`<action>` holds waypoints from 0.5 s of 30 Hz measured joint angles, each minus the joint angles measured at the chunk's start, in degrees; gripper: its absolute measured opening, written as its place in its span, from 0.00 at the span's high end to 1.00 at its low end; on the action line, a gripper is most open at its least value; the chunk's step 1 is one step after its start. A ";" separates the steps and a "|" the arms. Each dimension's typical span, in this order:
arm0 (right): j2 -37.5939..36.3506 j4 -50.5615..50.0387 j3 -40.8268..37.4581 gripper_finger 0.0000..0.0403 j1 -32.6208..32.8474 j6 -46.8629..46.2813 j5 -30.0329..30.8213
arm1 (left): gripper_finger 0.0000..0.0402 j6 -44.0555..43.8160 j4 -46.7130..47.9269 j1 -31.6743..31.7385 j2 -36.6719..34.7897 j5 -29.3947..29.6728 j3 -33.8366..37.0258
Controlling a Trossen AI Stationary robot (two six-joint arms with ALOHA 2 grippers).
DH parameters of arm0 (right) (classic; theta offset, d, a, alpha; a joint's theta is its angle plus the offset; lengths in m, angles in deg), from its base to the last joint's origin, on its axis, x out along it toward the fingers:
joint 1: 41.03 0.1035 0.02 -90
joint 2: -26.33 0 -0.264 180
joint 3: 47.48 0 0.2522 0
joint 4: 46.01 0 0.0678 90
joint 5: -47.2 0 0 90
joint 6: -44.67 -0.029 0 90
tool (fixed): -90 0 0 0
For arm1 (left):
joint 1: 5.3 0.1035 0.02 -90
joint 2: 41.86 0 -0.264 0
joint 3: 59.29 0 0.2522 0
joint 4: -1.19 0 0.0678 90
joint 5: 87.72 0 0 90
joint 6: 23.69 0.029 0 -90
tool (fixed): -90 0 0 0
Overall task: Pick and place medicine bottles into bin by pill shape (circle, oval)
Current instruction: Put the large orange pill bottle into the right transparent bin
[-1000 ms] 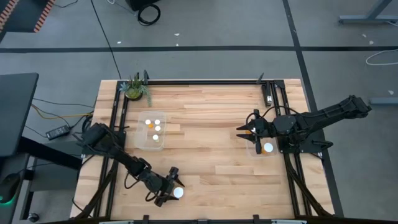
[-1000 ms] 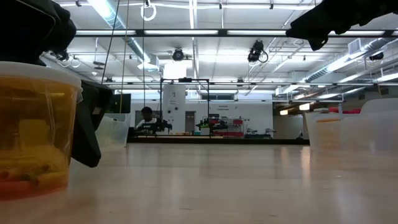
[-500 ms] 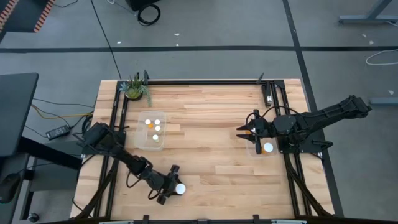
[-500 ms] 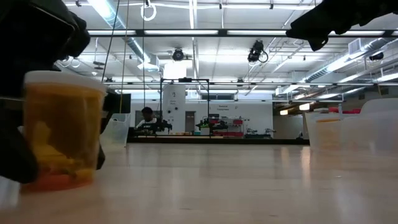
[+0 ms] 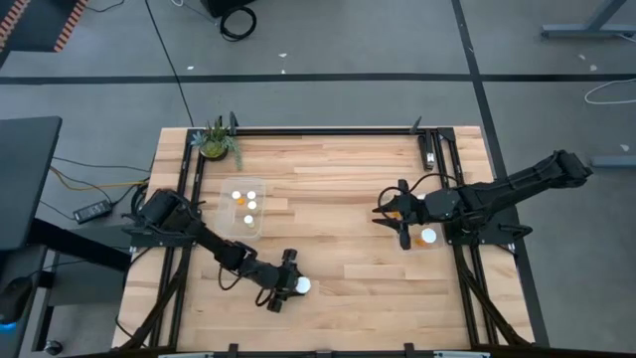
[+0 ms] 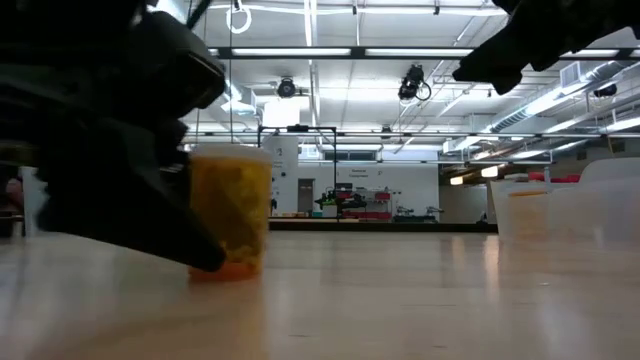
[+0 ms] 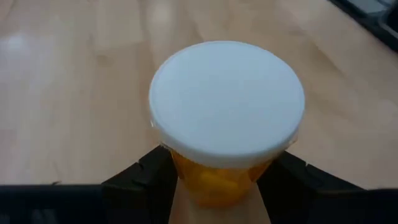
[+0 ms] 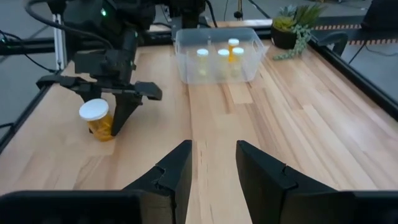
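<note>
A medicine bottle (image 7: pixel 225 99) with an amber body and a white round cap stands upright near the table's front middle (image 5: pixel 301 286). My left gripper (image 5: pixel 294 288) is shut on it, reaching in from the table's left. The bottle also shows in the low view (image 6: pixel 230 212) and in the right wrist view (image 8: pixel 96 118). My right gripper (image 5: pixel 390 214) is open and empty, above the left edge of the right clear bin (image 5: pixel 413 242). That bin holds at least two bottles. My left gripper pinches the bottle's amber body (image 7: pixel 186 186) below the cap between its two fingers (image 7: pixel 146 183), one on each side. The fingers slant down from the table's left. The bottle is upright with its base at the table top; whether it rests there I cannot tell.
A clear bin (image 5: pixel 231 225) at the left middle holds four bottles and also shows in the right wrist view (image 8: pixel 217 59). A green potted plant (image 5: pixel 215 140) stands at the far left corner. Black rails (image 5: pixel 189 189) run along the left, right and far edges.
My left gripper has gone toward the table's right and far edges, away from the near edge, taking the bottle along. The bottle has stayed upright. My right gripper has dipped a little.
</note>
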 joint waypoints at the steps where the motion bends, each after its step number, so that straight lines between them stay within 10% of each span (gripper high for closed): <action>1: 0.58 0.13 0.00 0.67 0.00 -0.21 0.00 | 0.51 0.23 1.34 0.68 0.00 -0.32 -0.75; 15: 8.66 3.52 0.00 0.57 0.00 -1.42 0.03 | 0.52 2.06 15.44 8.61 0.00 -0.54 -9.35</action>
